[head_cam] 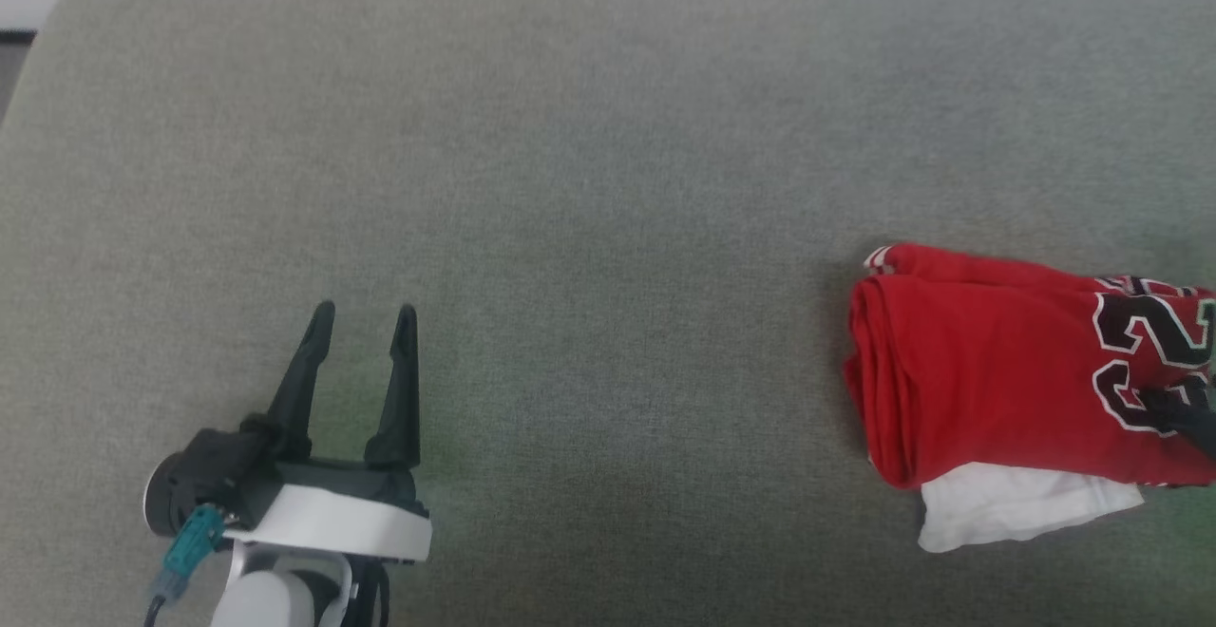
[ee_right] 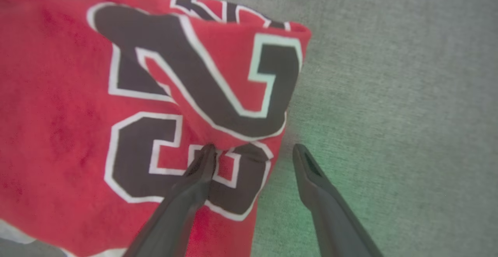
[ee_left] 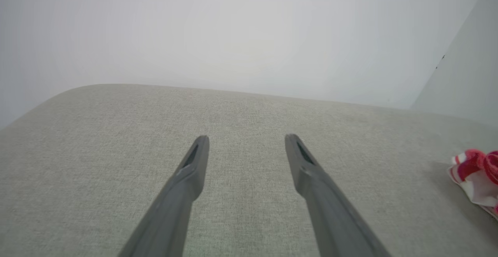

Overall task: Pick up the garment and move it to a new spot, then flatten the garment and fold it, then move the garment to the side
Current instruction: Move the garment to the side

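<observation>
One folded red garment (head_cam: 988, 370) lies on the grey surface (head_cam: 608, 133), one white sleeve showing beneath it. There are two grippers. The left gripper (head_cam: 366, 311) is well to the garment's left and points forward, jaws wide and empty. The right gripper (ee_right: 253, 148) straddles the garment's numbered edge, jaws wide apart, apparently gripping nothing.
</observation>
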Tool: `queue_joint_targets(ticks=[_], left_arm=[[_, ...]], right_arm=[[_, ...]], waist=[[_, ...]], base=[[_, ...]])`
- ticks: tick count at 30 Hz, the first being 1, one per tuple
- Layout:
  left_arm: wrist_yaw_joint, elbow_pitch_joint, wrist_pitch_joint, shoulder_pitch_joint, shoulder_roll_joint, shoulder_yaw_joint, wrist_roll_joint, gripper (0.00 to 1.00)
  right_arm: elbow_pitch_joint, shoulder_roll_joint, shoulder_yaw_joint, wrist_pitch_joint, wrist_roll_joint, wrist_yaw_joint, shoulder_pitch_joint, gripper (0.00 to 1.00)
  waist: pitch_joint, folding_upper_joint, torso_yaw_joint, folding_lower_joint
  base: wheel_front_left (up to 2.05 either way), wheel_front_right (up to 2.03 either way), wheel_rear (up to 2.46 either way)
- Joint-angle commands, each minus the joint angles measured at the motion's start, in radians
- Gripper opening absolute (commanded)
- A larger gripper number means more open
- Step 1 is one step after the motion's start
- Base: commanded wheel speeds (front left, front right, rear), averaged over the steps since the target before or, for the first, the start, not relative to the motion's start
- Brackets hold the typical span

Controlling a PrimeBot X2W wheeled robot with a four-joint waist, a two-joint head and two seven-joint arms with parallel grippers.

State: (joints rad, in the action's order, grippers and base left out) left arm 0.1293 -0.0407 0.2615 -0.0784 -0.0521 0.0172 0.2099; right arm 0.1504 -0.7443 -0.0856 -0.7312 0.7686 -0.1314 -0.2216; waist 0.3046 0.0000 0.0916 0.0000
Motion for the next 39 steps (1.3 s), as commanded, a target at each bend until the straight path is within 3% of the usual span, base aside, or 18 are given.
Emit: queue_joint_targets(ticks=[1, 6, 8, 9, 10, 11, 19, 29, 33, 39], left_arm=[[0.001, 0.0, 0.005, -0.022, 0.002, -0.003, 0.001, 1.0], [0.001, 0.001, 0.005, -0.057, 0.003, -0.004, -0.019, 1.0], [0.001, 0.003, 0.005, -0.063, 0.002, 0.0, -0.024, 1.0], [0.001, 0.004, 0.005, -0.067, 0.002, 0.001, -0.025, 1.0], [0.001, 0.006, 0.005, -0.072, 0.002, 0.0, -0.026, 1.0], [0.001, 0.007, 0.005, -0.075, 0.003, 0.0, -0.027, 1.0], [0.001, 0.024, 0.005, -0.085, -0.022, -0.006, -0.055, 1.0], [0.001, 0.059, 0.005, -0.131, -0.068, -0.055, -0.082, 1.0], [0.001, 0.071, 0.005, -0.192, -0.112, -0.104, -0.093, 1.0], [0.001, 0.077, 0.005, -0.313, -0.175, -0.172, -0.092, 1.0]], right_arm=[[-0.002, 0.003, -0.01, -0.02, 0.01, 0.001, -0.01, 1.0], [-0.005, 0.016, -0.038, -0.048, 0.026, 0.001, -0.003, 1.0], [-0.007, 0.019, -0.047, -0.035, 0.023, 0.001, 0.0, 0.47], [-0.007, 0.023, -0.05, -0.032, 0.025, 0.001, 0.001, 0.25], [-0.005, 0.025, -0.05, -0.026, 0.028, 0.002, 0.002, 0.06], [-0.006, 0.027, -0.048, -0.018, 0.028, 0.002, 0.0, 0.0], [0.007, 0.025, -0.013, 0.085, 0.028, 0.003, -0.042, 0.0], [0.085, -0.012, 0.083, 0.201, 0.048, 0.002, -0.088, 0.0], [0.182, -0.042, 0.136, 0.25, 0.042, 0.002, -0.159, 0.0], [0.327, -0.073, 0.192, 0.311, 0.008, 0.002, -0.255, 0.0]], waist=[[0.033, 0.0, 0.012, 0.0], [0.071, 0.0, 0.016, 0.0], [0.078, 0.0, 0.014, 0.0], [0.082, 0.0, 0.011, 0.0], [0.084, 0.0, 0.008, 0.0], [0.085, 0.0, 0.004, 0.0], [0.091, 0.0, -0.047, 0.0], [0.133, 0.0, -0.166, 0.0], [0.185, 0.0, -0.22, 0.0], [0.261, 0.0, -0.248, 0.0]], base=[[0.0, 0.0, 0.0], [0.0, 0.0, 0.0], [0.0, 0.0, 0.0], [0.0, 0.0, 0.0], [0.0, 0.0, 0.0], [0.0, 0.0, 0.0], [0.0, 0.0, 0.0], [0.0, 0.0, 0.0], [0.0, 0.0, 0.0], [0.0, 0.0, 0.0]])
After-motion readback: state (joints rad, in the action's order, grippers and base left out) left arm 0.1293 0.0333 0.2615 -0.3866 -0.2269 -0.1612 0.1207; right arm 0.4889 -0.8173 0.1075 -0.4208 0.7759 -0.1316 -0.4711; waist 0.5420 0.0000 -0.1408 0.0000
